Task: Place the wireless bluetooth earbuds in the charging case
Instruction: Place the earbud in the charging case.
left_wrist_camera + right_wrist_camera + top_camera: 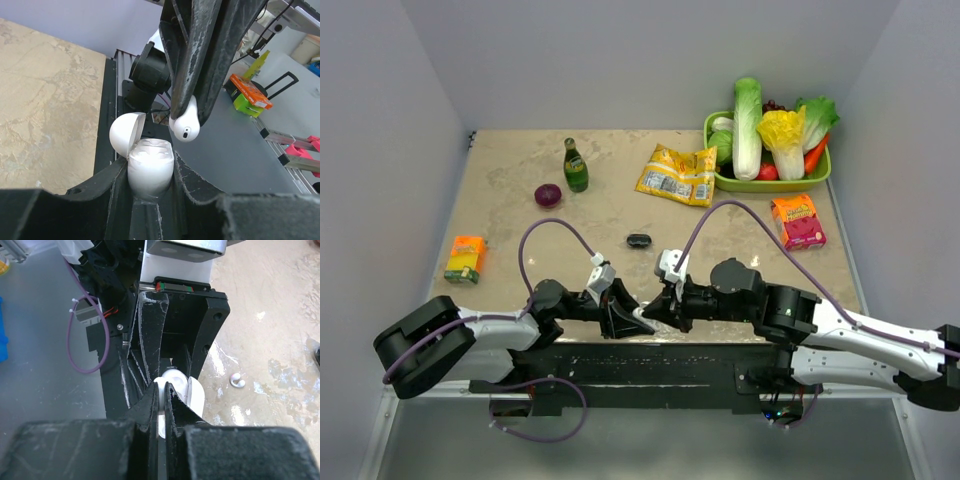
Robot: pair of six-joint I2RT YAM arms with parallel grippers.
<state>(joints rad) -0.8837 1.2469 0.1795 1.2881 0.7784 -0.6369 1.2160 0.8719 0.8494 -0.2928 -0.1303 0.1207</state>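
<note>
My left gripper [150, 172] is shut on the white charging case [150, 167], held upright with its lid [125, 132] open to the left. My right gripper [162, 390] is shut on one white earbud [185, 125], which hangs just above and to the right of the case's open top without touching it. In the right wrist view the case [176, 377] and lid [196, 397] sit right behind my fingertips. The second earbud [237, 381] lies loose on the table beside the case. In the top view both grippers [620, 318] [658, 312] meet at the table's near edge.
A small dark object [639, 240] lies mid-table. Farther back are a yellow packet [677, 174], a green bottle [575, 166] and a red onion [548, 195]. An orange box [466, 258] is left, a pink packet [798, 221] right, a green vegetable basket [720, 180] back right.
</note>
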